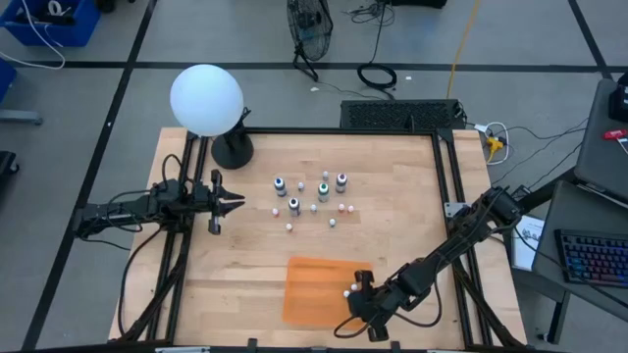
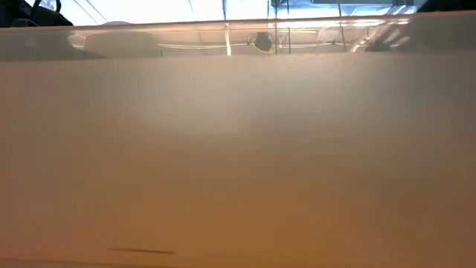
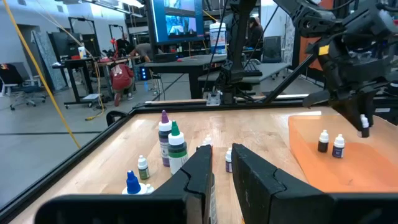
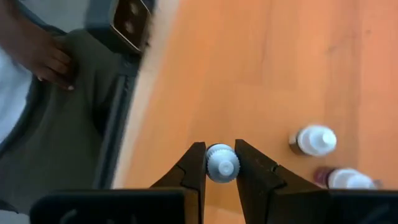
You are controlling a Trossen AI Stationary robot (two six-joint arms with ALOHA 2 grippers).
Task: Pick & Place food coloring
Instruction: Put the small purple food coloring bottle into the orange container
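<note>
While my right gripper (image 4: 221, 163) hung over the orange mat (image 1: 314, 289), its fingers were clamped on a white-capped food coloring bottle (image 4: 222, 163). Two more bottles (image 4: 314, 140) stood just beside it. My left gripper (image 1: 232, 202) waited partly open, near the remaining bottles (image 1: 312, 195).

Right hand (image 1: 355, 294) over orange mat (image 1: 314, 289), bottles (image 1: 312, 194) mid-table

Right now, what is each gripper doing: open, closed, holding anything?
Left gripper: partly open, empty, waiting at the table's left side.
Right gripper: closed on a small white-capped bottle, above the orange mat.
</note>
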